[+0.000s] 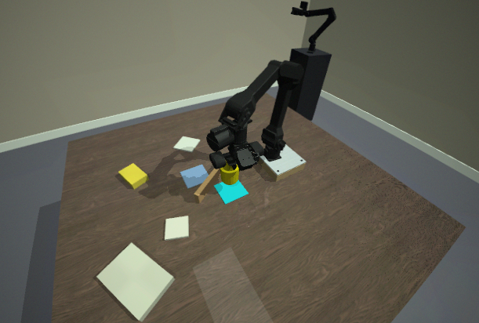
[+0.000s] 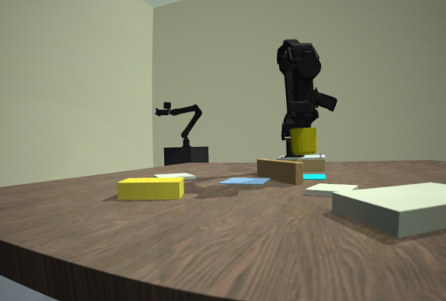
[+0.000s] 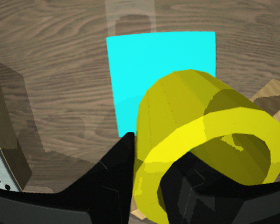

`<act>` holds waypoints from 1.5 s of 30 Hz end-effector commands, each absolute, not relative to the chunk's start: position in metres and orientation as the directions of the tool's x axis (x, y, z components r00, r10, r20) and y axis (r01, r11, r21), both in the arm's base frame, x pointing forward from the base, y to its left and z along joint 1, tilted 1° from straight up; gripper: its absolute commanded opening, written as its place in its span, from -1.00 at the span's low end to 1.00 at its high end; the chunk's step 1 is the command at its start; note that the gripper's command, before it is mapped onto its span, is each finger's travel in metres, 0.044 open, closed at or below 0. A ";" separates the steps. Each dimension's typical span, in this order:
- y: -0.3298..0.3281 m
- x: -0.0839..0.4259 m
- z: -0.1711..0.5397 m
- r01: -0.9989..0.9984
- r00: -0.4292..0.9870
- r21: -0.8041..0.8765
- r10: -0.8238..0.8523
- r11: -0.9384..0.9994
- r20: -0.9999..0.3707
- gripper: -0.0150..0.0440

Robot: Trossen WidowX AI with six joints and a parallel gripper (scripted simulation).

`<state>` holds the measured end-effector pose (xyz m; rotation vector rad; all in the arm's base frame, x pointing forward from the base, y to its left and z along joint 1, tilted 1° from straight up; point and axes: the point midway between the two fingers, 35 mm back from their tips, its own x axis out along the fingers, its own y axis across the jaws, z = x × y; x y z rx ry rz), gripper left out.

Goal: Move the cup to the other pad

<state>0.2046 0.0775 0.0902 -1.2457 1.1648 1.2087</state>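
The yellow cup (image 1: 230,176) (image 2: 304,142) (image 3: 176,110) is held roughly upright, clear of the table. My gripper (image 1: 230,166) (image 3: 144,139) is shut on its wall, one finger inside and one outside. The cyan pad (image 1: 232,194) (image 2: 314,177) (image 3: 156,55) lies below; in the wrist view the cup's lower end overlaps one corner of it. The blue pad (image 1: 194,176) (image 2: 244,180) lies beyond the wooden bar and is partly in shadow. No marbles can be made out; the finger and shadow hide much of the cup's inside.
The wooden bar (image 1: 206,187) (image 2: 279,171) (image 3: 273,97) stands between the two pads. A yellow block (image 1: 133,174) (image 2: 150,190), a large pale slab (image 1: 135,278) (image 2: 420,197) and two small pale tiles (image 1: 177,227) (image 1: 186,143) lie around. The arm's base plate (image 1: 288,161) is close to the cyan pad.
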 end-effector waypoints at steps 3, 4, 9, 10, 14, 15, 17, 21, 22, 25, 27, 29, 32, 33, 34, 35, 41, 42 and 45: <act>0.077 0.204 0.081 -0.999 0.032 -0.032 0.001 -0.028 -0.999 -0.49; 0.077 0.204 0.080 -0.999 0.032 -0.032 0.001 -0.028 -0.999 -0.49; 0.077 0.204 0.073 -0.999 0.032 -0.032 0.001 -0.028 -0.999 -0.49; 0.077 0.204 0.072 -0.999 0.032 -0.032 0.001 -0.028 -0.999 -0.49; 0.077 0.204 0.067 -0.999 0.032 -0.032 0.001 -0.028 -0.999 -0.49; 0.078 0.204 0.066 -0.999 0.032 -0.032 0.001 -0.028 -0.999 -0.49; 0.078 0.204 0.063 -0.999 0.032 -0.032 0.001 -0.028 -0.999 -0.49; 0.078 0.204 0.058 -0.999 0.032 -0.032 0.001 -0.028 -0.999 -0.49; 0.078 0.204 0.057 -0.999 0.032 -0.032 0.001 -0.028 -0.999 -0.49; 0.078 0.204 0.053 -0.999 0.032 -0.032 0.001 -0.028 -0.999 -0.49; 0.078 0.204 0.050 -0.999 0.032 -0.032 0.001 -0.028 -0.999 -0.49; 0.078 0.203 0.048 -0.999 0.032 -0.032 0.001 -0.028 -0.999 -0.49; 0.078 0.203 0.044 -0.999 0.032 -0.032 0.001 -0.028 -0.999 -0.49; 0.078 0.203 0.043 -0.999 0.032 -0.032 0.001 -0.028 -0.999 -0.49; 0.078 0.203 0.042 -0.999 0.032 -0.032 0.001 -0.028 -0.999 -0.49; 0.078 0.203 0.040 -0.999 0.032 -0.032 0.001 -0.028 -0.999 -0.49; 0.077 0.202 0.035 -0.999 0.032 -0.032 0.001 -0.028 -0.999 -0.49; 0.077 0.202 0.035 -0.999 0.032 -0.032 0.001 -0.028 -0.999 -0.49; 0.078 0.203 0.038 -0.999 0.033 -0.033 0.005 -0.032 -0.999 -0.49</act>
